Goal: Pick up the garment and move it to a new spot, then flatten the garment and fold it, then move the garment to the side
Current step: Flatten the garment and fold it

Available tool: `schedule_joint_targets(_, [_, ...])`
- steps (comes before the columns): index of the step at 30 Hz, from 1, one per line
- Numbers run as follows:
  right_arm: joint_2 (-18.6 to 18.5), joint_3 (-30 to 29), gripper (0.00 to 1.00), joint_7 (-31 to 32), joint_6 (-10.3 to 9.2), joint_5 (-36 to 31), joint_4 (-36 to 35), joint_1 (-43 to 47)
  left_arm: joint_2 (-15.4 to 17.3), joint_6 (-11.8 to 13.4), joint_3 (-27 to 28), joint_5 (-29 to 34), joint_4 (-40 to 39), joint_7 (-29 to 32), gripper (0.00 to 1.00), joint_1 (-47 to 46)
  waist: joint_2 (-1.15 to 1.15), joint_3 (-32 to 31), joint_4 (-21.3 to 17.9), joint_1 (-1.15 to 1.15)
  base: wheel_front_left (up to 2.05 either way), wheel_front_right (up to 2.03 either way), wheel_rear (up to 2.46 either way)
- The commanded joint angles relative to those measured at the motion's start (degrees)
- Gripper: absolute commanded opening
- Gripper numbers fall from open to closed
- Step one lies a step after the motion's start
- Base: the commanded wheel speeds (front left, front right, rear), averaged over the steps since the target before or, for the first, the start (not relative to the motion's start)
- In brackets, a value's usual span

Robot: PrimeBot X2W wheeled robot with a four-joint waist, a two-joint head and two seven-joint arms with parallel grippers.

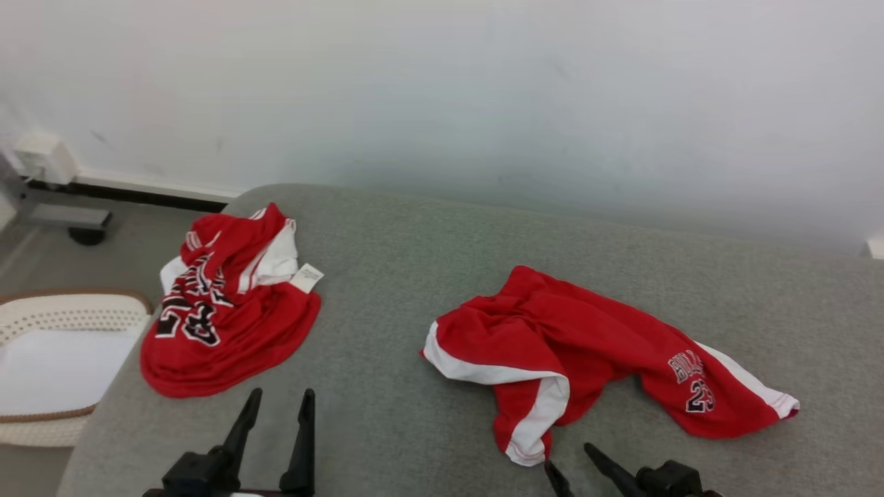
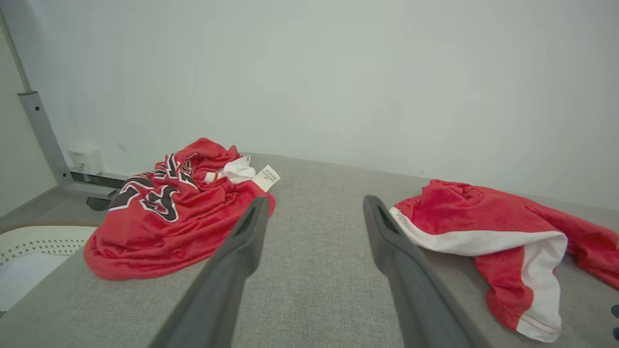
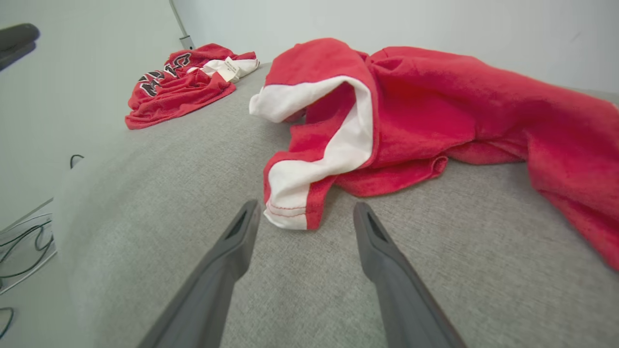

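Observation:
Two crumpled red garments lie on the grey padded table (image 1: pixel 414 262). Red shorts (image 1: pixel 552 338) with white side stripes and a small number print sit right of centre; they also show in the left wrist view (image 2: pixel 483 212) and the right wrist view (image 3: pixel 425 96). A red jersey (image 1: pixel 235 331) with large black lettering and a white tag lies at the table's left edge (image 2: pixel 193 227) (image 3: pixel 184 92). My left gripper (image 1: pixel 283 393) (image 2: pixel 315 199) stands open just in front of the jersey. Just short of the shorts' white leg hem, my right gripper (image 1: pixel 568 455) (image 3: pixel 305 204) is open. Neither touches cloth.
A white perforated basket (image 1: pixel 69 310) (image 2: pixel 29 237) stands on the floor beside the table's left edge. A white wall runs behind the table, with a metal frame foot (image 1: pixel 62 217) at its base. Dark cables (image 3: pixel 24 241) lie on the floor.

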Motion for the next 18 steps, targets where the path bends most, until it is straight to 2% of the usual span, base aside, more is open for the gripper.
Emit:
schedule_joint_targets(1, [0.3,-0.7,1.00,0.0,-0.12,1.4,1.9,-1.5,0.2,-0.1,0.0,-0.5,0.2,0.0,1.00,-0.6,0.00,0.4,3.2,0.00,0.00,0.00,0.00])
schedule_joint_targets(9, [1.7,-1.0,1.00,0.0,-0.12,3.0,9.6,-4.9,0.2,0.4,-1.2,-2.1,0.1,0.0,1.00,-1.3,0.00,2.1,9.1,0.00,0.00,0.00,0.00])
schedule_joint_targets(13, [2.2,-3.6,1.00,0.0,-0.12,2.4,13.8,-6.7,0.2,0.5,-1.4,-2.4,0.0,0.0,1.00,-1.8,0.00,2.9,10.5,0.00,0.00,0.00,0.00])
schedule_joint_targets(14, [2.5,-3.9,0.55,0.0,-0.12,1.9,14.8,-7.0,0.2,0.5,-1.4,-2.4,0.0,0.0,1.00,-1.8,0.00,3.0,10.7,0.00,0.00,0.00,0.00])
schedule_joint_targets(15, [2.8,-4.3,0.23,0.1,-0.12,1.9,16.0,-7.2,0.2,0.6,-1.4,-2.4,0.0,0.0,1.00,-1.8,0.00,3.0,10.8,0.00,0.00,0.00,0.00])
schedule_joint_targets(16, [3.0,-4.7,0.00,0.1,-0.12,1.9,16.8,-7.5,0.2,0.6,-1.3,-2.3,-0.1,0.0,1.00,-1.8,0.00,3.0,10.8,0.00,0.00,0.00,0.00])
schedule_joint_targets(18, [3.3,-5.0,0.00,0.1,-0.12,1.5,17.3,-7.8,0.2,0.7,-0.9,-2.1,-0.2,0.0,1.00,-1.4,0.00,3.0,10.2,0.00,0.00,0.00,0.00])
